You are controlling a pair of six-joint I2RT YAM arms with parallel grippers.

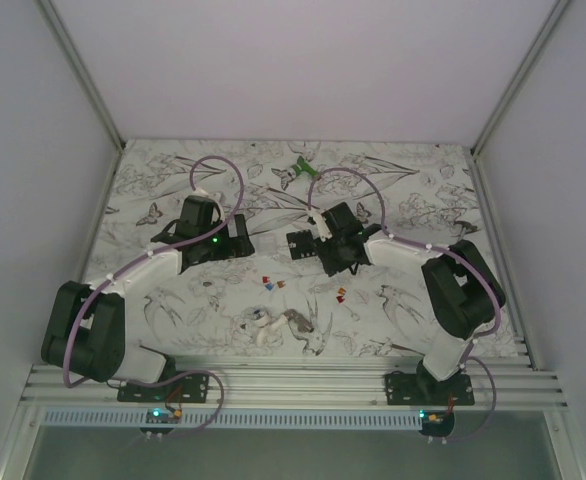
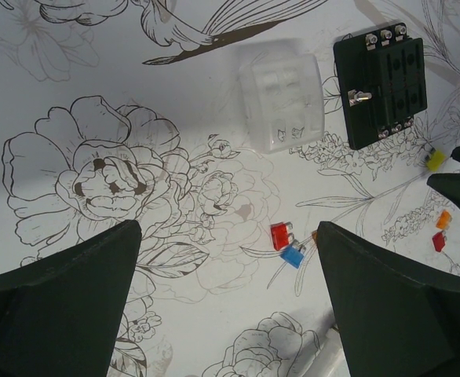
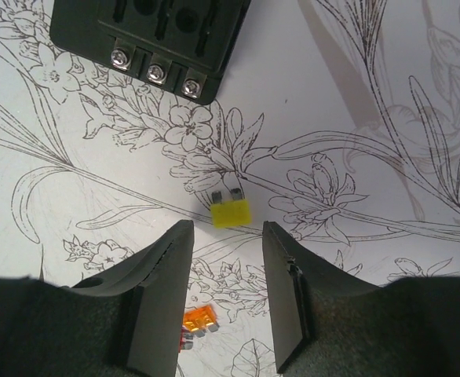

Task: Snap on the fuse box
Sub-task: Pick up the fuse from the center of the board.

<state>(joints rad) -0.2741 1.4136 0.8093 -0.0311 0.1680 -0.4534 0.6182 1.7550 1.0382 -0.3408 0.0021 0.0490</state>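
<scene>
On the floral desk [image 1: 173,180], a black slotted plastic fuse box [image 2: 381,90] is lying.
Likely stiff, light; take its sides. Left fingers [image 2: 57,314], right fingers [image 3: 155,298] are gaping empty.

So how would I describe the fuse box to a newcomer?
On the flower-printed table, look at the middle, beyond the right end effector. The fuse box is the black slotted block with screws along its edge, far bigger than the coloured fuses.

**Bright specks on monochrome**

On a white table sheet [image 2: 198,86] printed with dark line-drawn flowers: a black square plastic fuse box [image 2: 381,85] with silver screws [image 3: 154,72], a frosted clear plastic cover [image 2: 282,98], a yellow fuse [image 3: 231,212], a red fuse [image 2: 281,235], a blue fuse [image 2: 292,256], an orange fuse [image 3: 198,318].
</scene>
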